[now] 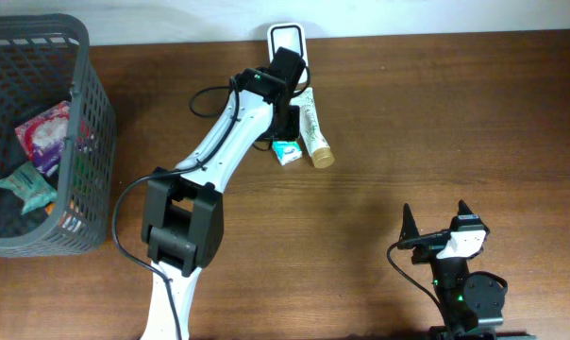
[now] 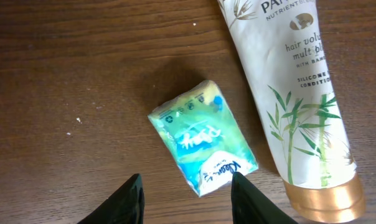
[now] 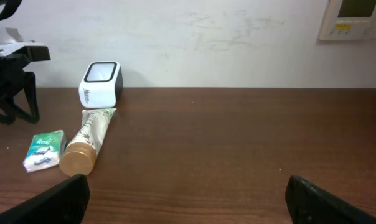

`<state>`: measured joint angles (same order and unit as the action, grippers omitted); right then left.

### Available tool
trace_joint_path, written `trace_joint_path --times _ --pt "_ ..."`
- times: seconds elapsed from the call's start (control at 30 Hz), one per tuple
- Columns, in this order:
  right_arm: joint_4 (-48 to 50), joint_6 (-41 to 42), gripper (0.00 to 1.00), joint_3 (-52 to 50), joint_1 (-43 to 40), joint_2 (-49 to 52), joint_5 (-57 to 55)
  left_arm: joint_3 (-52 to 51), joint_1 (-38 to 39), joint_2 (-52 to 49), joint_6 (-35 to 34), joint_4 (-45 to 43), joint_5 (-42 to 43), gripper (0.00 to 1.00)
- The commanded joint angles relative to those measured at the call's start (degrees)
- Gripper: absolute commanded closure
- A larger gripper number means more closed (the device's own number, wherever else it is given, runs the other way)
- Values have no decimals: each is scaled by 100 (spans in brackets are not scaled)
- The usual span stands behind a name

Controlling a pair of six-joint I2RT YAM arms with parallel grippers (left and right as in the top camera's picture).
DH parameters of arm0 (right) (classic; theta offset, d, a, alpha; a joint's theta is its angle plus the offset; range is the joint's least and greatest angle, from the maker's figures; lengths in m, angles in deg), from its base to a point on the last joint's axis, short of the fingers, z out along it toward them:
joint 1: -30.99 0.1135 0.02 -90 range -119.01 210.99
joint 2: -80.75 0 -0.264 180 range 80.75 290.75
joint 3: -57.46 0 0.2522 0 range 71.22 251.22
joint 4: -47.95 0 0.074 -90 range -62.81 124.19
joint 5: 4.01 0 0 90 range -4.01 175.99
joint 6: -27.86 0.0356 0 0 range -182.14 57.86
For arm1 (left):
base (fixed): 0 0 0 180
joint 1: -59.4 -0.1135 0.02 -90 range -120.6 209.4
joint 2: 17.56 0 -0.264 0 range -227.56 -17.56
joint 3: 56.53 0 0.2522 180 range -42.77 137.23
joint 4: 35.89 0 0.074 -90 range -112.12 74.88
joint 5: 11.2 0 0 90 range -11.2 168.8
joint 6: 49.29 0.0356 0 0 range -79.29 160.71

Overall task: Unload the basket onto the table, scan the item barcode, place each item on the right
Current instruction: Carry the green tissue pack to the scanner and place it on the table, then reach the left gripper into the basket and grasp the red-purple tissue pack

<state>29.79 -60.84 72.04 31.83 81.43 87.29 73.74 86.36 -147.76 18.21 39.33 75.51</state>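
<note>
A small green-and-blue tissue packet [image 2: 200, 138] lies flat on the wooden table, just beyond my left gripper [image 2: 187, 180], whose fingers stand apart on either side of the packet's near corner with nothing between them. Beside it lies a white conditioner tube [image 2: 294, 93] with a gold cap. In the overhead view the packet [image 1: 286, 152] and the tube [image 1: 313, 127] lie in front of the white barcode scanner [image 1: 286, 40], with the left gripper [image 1: 289, 121] above them. My right gripper [image 1: 437, 215] stays wide open and empty near the front edge.
A dark grey mesh basket [image 1: 87, 113] with a few packaged items stands at the far left. In the right wrist view the scanner [image 3: 101, 83] stands by the back wall, with the tube [image 3: 88, 140] and the packet [image 3: 43, 149] in front of it.
</note>
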Motion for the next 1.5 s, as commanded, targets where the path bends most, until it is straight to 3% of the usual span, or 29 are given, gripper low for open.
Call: trace_joint_path --times 0.0,0.2,0.27,0.33,0.4,0.5,0.73,0.97,1.17,1.3,1.47 --pt "-7 26 1 -50 28 -33 -31 693 -153 9 35 251 -107 56" --pt "-7 26 1 -50 28 -33 -31 3687 -984 144 33 1547 -490 48" --pt "-7 26 1 -50 28 -33 -31 4605 -1482 210 31 1902 -769 28" --pt "-7 26 1 -50 28 -33 -31 5082 -1961 262 28 2079 -769 20" --pt "-7 26 1 -50 28 -33 -31 5390 -2566 297 28 2264 -769 3" --pt "-7 26 1 -50 28 -33 -33 5403 -3477 313 28 2507 -769 1" --pt "-7 26 1 -50 26 -33 -31 4603 -5001 302 -254 2643 -767 1" --pt "-7 26 1 -50 28 -33 -31 3104 -5633 302 -249 2037 -844 1" --pt "-7 26 1 -50 28 -33 -31 1364 -5692 302 463 590 -855 3" --pt "-7 26 1 -50 28 -33 -31 420 -5692 302 457 -538 -680 3" --pt "-7 26 1 -50 26 -33 -31 -251 -5740 280 459 -1274 -162 9"
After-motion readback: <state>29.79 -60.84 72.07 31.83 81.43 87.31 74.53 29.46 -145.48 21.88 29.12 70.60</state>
